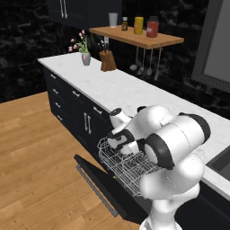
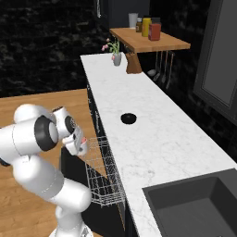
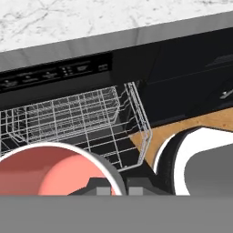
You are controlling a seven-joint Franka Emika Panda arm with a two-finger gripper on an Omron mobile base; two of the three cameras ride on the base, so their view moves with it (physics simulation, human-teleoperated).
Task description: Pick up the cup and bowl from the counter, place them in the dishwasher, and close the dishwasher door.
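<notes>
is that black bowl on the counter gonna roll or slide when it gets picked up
The bowl looks low and wide, sitting upright, so it probably won't tip or roll. It looks rigid and small, so likely light. On the smooth marble counter it may skid if nudged from the side.

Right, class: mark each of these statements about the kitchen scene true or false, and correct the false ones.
1. The bowl sits on the counter. True.
2. The dishwasher door is shut. False: it hangs open, with the wire rack pulled out.
3. The gripper holds the cup above the rack. True.
4. The bowl is white. False: it is black.
5. A knife block stands on the counter under the wooden shelf. True.
</notes>
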